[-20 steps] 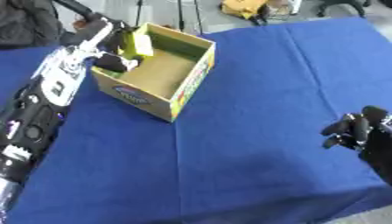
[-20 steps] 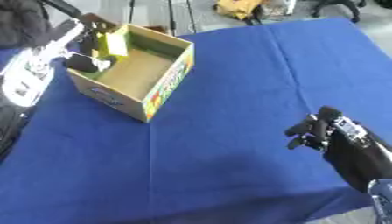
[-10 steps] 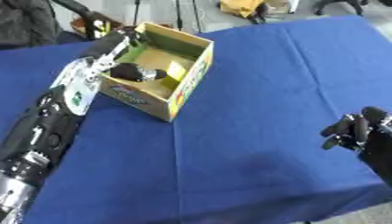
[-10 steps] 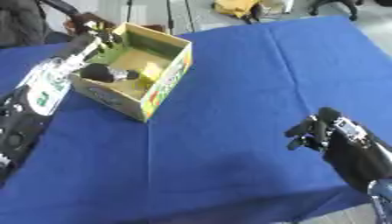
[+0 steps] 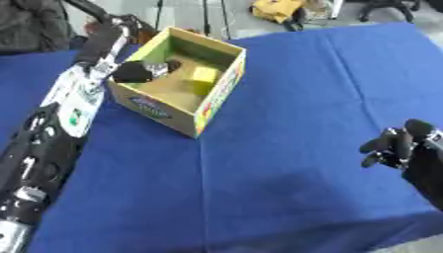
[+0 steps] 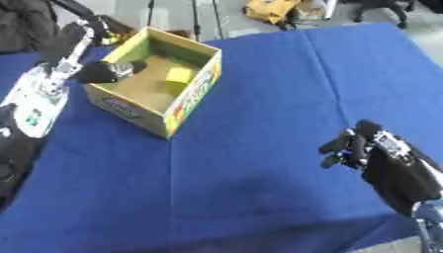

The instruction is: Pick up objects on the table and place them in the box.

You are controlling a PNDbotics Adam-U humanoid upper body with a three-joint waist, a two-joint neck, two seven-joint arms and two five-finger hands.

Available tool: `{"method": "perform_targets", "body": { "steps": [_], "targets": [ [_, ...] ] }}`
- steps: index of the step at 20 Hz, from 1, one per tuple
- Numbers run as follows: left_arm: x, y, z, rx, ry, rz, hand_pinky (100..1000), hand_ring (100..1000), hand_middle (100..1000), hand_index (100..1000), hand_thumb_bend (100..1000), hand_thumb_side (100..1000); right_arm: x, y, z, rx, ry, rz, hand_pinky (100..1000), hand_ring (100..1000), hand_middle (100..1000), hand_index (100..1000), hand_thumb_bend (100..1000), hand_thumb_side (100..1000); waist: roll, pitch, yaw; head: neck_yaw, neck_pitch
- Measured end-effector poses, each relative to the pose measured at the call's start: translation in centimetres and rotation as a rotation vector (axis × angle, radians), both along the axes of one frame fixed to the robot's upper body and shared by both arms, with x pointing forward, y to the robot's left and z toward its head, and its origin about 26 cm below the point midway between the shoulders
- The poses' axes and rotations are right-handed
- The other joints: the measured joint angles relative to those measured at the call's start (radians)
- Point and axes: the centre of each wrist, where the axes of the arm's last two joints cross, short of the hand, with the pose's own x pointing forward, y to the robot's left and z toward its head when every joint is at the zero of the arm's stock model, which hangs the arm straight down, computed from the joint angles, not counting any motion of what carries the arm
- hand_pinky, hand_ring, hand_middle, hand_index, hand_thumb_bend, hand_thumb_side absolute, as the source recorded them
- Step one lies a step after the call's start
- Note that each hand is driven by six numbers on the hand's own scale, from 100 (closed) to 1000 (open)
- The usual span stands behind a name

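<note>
Yellow block (image 5: 205,75) lies inside the open cardboard box (image 5: 220,97) on the blue table (image 5: 294,84). Over the box's left wall, the left hand (image 5: 130,72) is partly open, with its fingers apart. At the lower right edge, the right hand (image 6: 350,147) rests with fingers curled, holding nothing.

We observe a matt blue cloth (image 5: 286,148) with creases, and a printed cardboard box (image 5: 218,96) with a plain interior.
</note>
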Motion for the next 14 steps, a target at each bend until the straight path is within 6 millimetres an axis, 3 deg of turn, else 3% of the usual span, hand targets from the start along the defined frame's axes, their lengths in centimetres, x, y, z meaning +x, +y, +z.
{"method": "perform_targets", "body": {
  "steps": [9, 14],
  "targets": [
    [-5.2, -0.4, -3.4, -0.239, -0.108, -0.075, 545, 618, 609, 705, 330, 866, 0.0, -0.4, 0.0, 0.003, -0.006, -0.028, 577, 657, 484, 384, 100, 616, 0.000, 0.009, 0.058, -0.027, 0.000],
    [-8.2, 0.1, -5.0, -0.361, -0.067, -0.032, 532, 606, 599, 698, 317, 894, 0.1, -0.5, 0.1, 0.005, -0.012, -0.038, 578, 657, 484, 385, 100, 620, 0.000, 0.010, 0.075, -0.032, 0.000]
  ]
}}
